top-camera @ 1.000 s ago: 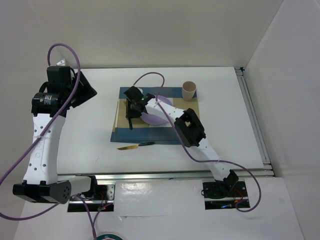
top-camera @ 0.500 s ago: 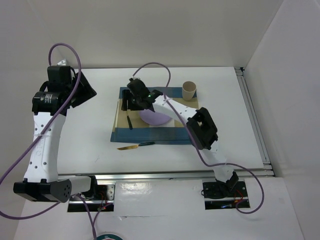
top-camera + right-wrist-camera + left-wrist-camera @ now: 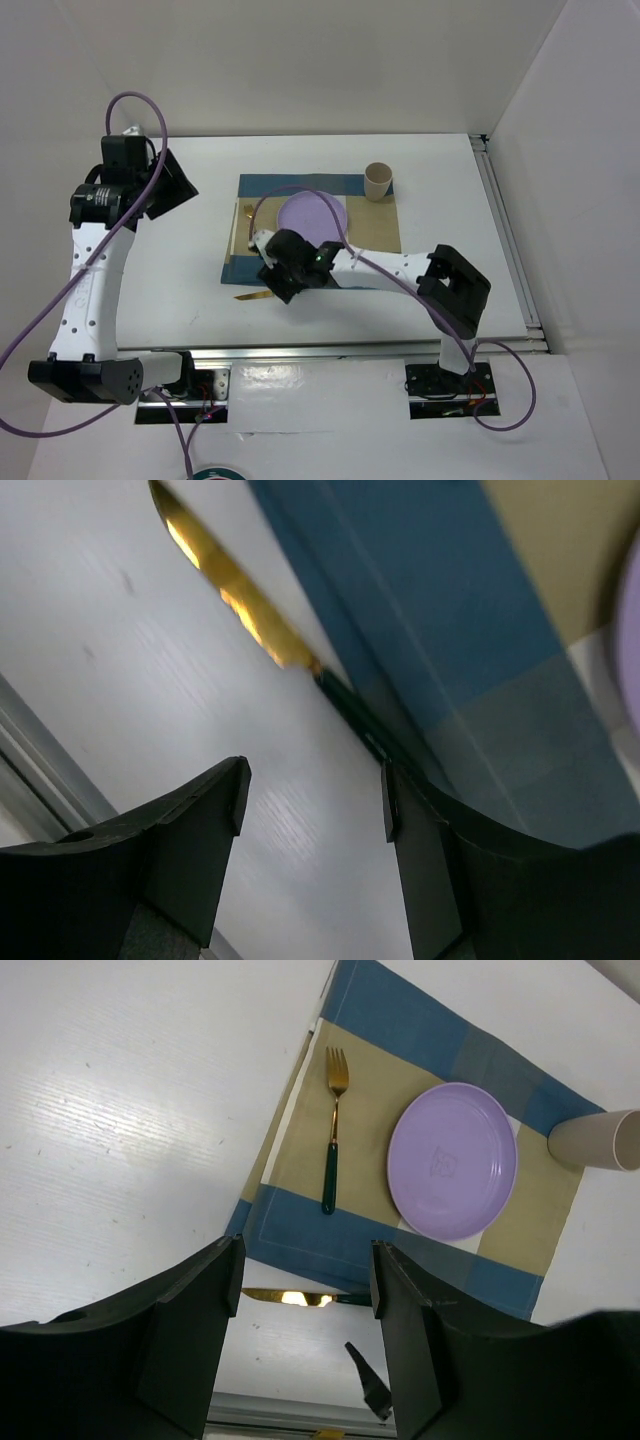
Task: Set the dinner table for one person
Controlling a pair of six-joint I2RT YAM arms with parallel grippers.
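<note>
Right pincer [image 3: 312, 780] is low over the bench [image 3: 120, 1110], its jaws spread wide and holding nothing. The knife [image 3: 240, 600] lies right in front of them, its dark handle running toward the gap and its gold blade pointing away. Whether either finger touches the handle, I cannot tell. The knife sits on the bare bench, just beside the near edge of the placemat [image 3: 430, 600].

Left pincer [image 3: 305, 1260] hangs high over the left side, also wide apart and empty. From up there the whole setting shows. The white bench carries it all, with the placemat in the middle. The fork [image 3: 333, 1130] lies on the tan band, left of the purple plate [image 3: 452, 1160] and apart from it. 1 cup [image 3: 595, 1140] stands upright at the placemat's far right corner.
</note>
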